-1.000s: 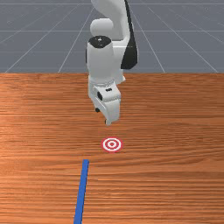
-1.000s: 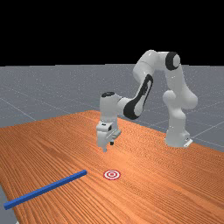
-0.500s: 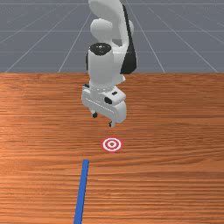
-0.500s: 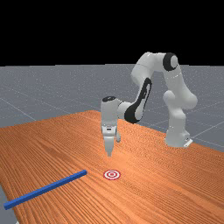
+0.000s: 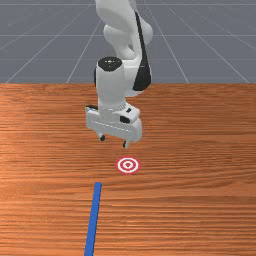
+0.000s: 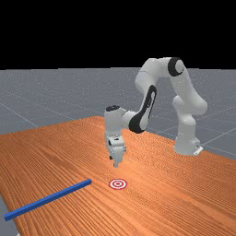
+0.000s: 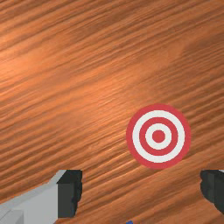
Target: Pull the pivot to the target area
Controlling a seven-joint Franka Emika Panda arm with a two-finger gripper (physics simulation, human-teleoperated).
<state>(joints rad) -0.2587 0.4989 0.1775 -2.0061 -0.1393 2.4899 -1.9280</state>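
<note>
Orange-brown wood is making up the tabletop (image 5: 205,150); the white and grey arm (image 6: 186,92) is reaching over it; the blue bar (image 6: 48,199) is lying flat, its closer end stopping near the target but apart from it; the tool (image 5: 114,141) is hanging above the wood, its fingers (image 7: 70,192) standing wide apart; the red-and-white target (image 5: 128,165) is lying near the tool.

Rounded white arm (image 6: 186,126), black joint caps (image 5: 109,63), black strip (image 6: 150,99).
</note>
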